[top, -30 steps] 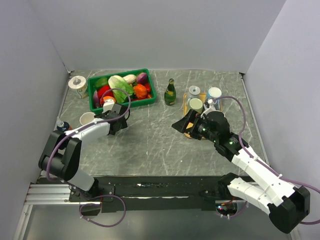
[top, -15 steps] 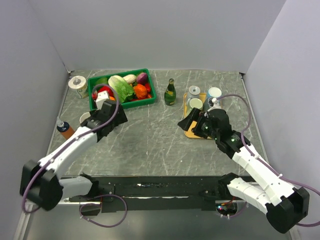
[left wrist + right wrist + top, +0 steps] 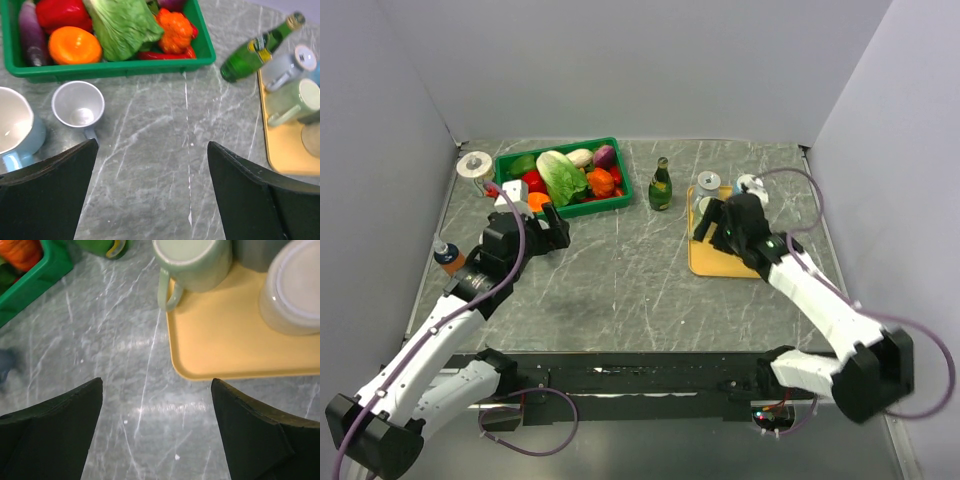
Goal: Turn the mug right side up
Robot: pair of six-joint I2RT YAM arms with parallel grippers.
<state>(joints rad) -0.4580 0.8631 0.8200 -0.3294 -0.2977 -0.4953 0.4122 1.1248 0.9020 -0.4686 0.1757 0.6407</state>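
Observation:
A small grey mug [image 3: 78, 105] stands upright on the table in the left wrist view, mouth up and empty, just in front of the green basket [image 3: 110, 70]. In the top view my left arm hides it. My left gripper [image 3: 152, 150] [image 3: 548, 228] is open and empty, raised above the table, with the mug beyond its left finger. My right gripper [image 3: 156, 382] [image 3: 713, 218] is open and empty at the left edge of the yellow tray [image 3: 225, 340]. A pale green mug [image 3: 192, 257] on the tray lies just beyond it.
The tray also holds a grey mug [image 3: 708, 182] and a whitish cup [image 3: 295, 285]. A green bottle [image 3: 661, 185] stands between basket and tray. A light blue mug [image 3: 15, 130] sits left of the grey mug. A glass jar with a white lid and a small orange bottle [image 3: 448, 258] are at the left.
My left gripper has drawn back from the grey mug and risen, open. My right gripper has moved from just left of the tray to the tray's left edge.

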